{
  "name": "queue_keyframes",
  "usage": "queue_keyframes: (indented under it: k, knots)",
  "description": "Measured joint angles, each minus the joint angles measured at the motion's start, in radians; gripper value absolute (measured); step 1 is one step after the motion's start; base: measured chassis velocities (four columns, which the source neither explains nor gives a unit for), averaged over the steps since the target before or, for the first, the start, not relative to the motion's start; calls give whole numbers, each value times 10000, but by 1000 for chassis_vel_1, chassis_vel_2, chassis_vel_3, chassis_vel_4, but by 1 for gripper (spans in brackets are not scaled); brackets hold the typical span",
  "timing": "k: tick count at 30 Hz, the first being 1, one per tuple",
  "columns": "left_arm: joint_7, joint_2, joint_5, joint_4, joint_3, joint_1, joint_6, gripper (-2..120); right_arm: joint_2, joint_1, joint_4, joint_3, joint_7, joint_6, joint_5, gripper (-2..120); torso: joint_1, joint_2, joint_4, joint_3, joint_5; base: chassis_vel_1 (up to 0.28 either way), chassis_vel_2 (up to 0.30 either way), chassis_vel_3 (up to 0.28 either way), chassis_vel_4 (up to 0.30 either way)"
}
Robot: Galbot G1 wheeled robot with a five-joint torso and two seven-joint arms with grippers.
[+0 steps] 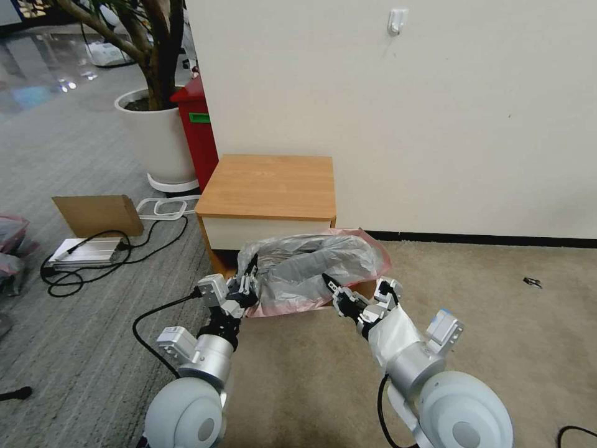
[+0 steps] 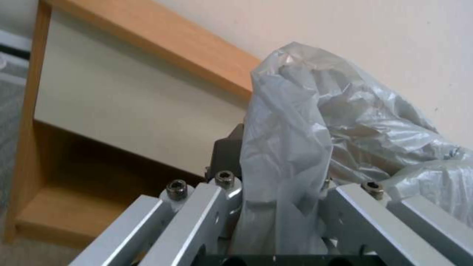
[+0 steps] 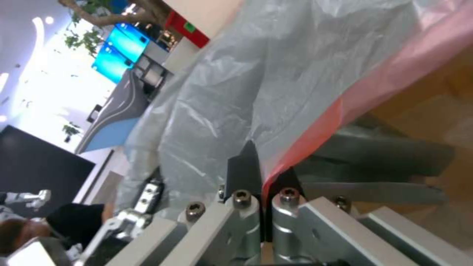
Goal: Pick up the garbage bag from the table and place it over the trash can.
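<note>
I hold the bag (image 1: 311,267) stretched between both my pincers, in the air in front of the worktop (image 1: 267,186), level with its white drawer front and lower shelf. The bag is off the orange-brown top and hangs open, grey and crinkled, its pink rim running round the far and near edges.

My left pincer (image 1: 249,283) grips the bag's left end. In the left wrist view the grey plastic (image 2: 305,140) runs down between the fingers (image 2: 224,184), which are closed onto it.

My right pincer (image 1: 333,289) grips the near right edge. In the right wrist view the two dark fingertips (image 3: 246,166) are pressed together with the pink rim (image 3: 345,107) pinched between them.

Behind the worktop stands a cream wall (image 1: 404,112); to its left a red cabinet (image 1: 199,130) with a small green label, too small to read, and a white plant pot (image 1: 155,137). I see no readable writing on the bag or worktop.
</note>
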Motion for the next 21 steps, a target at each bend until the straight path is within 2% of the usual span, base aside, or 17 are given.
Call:
queue_keyframes:
  k: [7, 15, 17, 21]
  knots:
    - [-256, -109, -448, 28, 152, -134, 147, 11, -35, -411, 375, -86, -487, 88, -97, 0, 0, 1, 0, 0, 0, 0, 0, 0, 0]
    - [-593, 50, -1747, -64, -170, -293, 428, 11, -431, -1312, 769, 126, -1021, 95, -714, 0, 0, 0, -1, 0, 0, 0, 0, 0, 0]
    - [-714, 128, -2429, -80, -435, -339, 561, 11, -540, -1631, 840, 202, -1150, 100, -888, 0, 0, 0, -1, -1, 0, 0, 0, 0, 0]
    - [-841, 167, -3047, -119, -675, -339, 694, 11, -536, -1832, 674, 180, -1217, 170, -1189, 0, 0, 1, -1, 0, 1, 0, 0, 0, 0]
